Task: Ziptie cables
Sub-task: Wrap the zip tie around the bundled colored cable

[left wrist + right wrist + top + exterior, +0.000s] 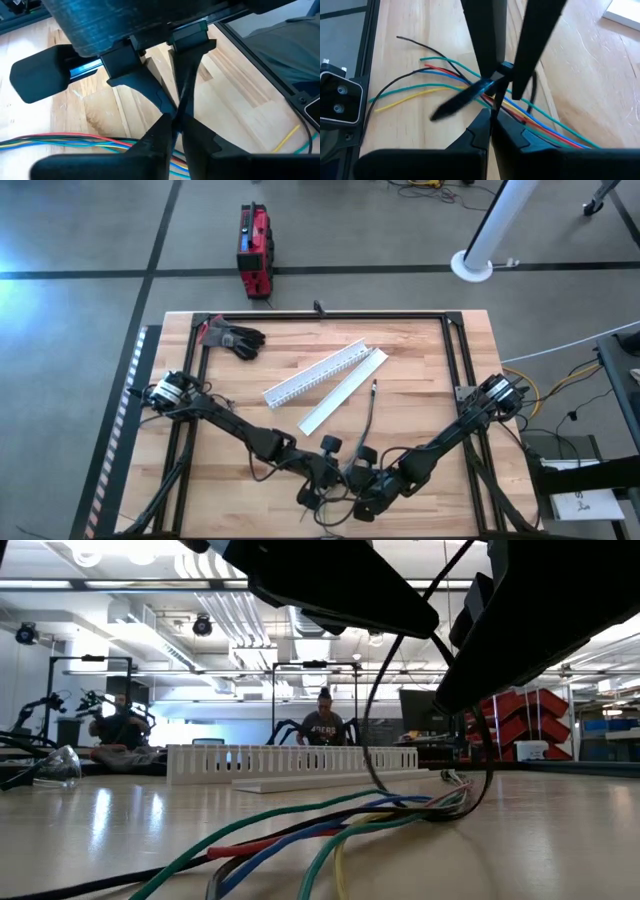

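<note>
The cables [450, 82] lie near the table's front edge, thin and limp, best taken at the bunched middle, where the left gripper [172, 117] and right gripper [492, 112] are both closed on the black ziptie [465, 97], the white slotted channel [315, 372] well apart

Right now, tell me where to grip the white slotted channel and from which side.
Grip the white slotted channel mid-length, coming from above, fingers across its narrow width. It lies flat and diagonal on the table, its flat lid close alongside, so closing across the short side probably balances best.
</note>
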You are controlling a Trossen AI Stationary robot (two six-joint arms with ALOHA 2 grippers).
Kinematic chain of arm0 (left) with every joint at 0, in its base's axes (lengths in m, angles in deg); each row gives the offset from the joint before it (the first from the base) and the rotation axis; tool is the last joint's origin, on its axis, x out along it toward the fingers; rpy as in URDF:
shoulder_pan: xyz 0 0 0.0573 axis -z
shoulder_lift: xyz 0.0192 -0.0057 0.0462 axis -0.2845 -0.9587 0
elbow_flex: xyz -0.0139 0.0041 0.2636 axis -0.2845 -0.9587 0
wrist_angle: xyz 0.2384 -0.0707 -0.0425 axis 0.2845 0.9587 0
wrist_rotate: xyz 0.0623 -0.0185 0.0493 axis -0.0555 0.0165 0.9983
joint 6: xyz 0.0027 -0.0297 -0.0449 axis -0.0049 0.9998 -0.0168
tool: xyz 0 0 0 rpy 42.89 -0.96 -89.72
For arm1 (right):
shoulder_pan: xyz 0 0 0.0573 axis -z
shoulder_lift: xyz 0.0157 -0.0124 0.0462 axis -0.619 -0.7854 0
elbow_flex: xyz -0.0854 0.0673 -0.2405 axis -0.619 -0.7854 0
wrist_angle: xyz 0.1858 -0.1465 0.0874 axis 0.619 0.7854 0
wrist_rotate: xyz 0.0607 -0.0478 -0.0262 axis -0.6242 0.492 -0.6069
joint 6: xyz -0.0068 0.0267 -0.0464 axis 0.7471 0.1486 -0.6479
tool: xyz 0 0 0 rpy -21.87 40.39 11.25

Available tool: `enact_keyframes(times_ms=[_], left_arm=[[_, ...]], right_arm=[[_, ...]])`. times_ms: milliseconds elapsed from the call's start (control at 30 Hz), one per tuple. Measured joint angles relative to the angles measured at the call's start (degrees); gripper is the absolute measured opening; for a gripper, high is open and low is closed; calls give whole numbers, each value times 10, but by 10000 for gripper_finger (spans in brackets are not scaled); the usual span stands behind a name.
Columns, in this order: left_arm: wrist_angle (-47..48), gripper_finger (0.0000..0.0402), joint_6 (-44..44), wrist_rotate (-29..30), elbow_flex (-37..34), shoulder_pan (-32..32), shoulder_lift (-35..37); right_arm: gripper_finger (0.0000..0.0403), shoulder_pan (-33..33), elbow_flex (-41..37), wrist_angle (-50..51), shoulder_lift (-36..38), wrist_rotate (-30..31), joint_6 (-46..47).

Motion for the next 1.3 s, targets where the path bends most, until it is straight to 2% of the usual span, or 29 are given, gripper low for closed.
enact_keyframes(times_ms=[267,600,733,933,1300], left_arm=[[-2,10,12,0,0,0,0],[21,8,74,5,0,0,-1],[25,8,90,10,0,0,-1],[21,8,104,26,0,0,-1],[17,8,110,27,0,2,-1]], right_arm=[[10,0,2,8,3,31,-29],[102,-6,4,20,36,36,-56],[123,-17,4,23,44,55,-54],[112,-32,10,24,49,106,-47],[56,-31,9,23,43,112,-27]])
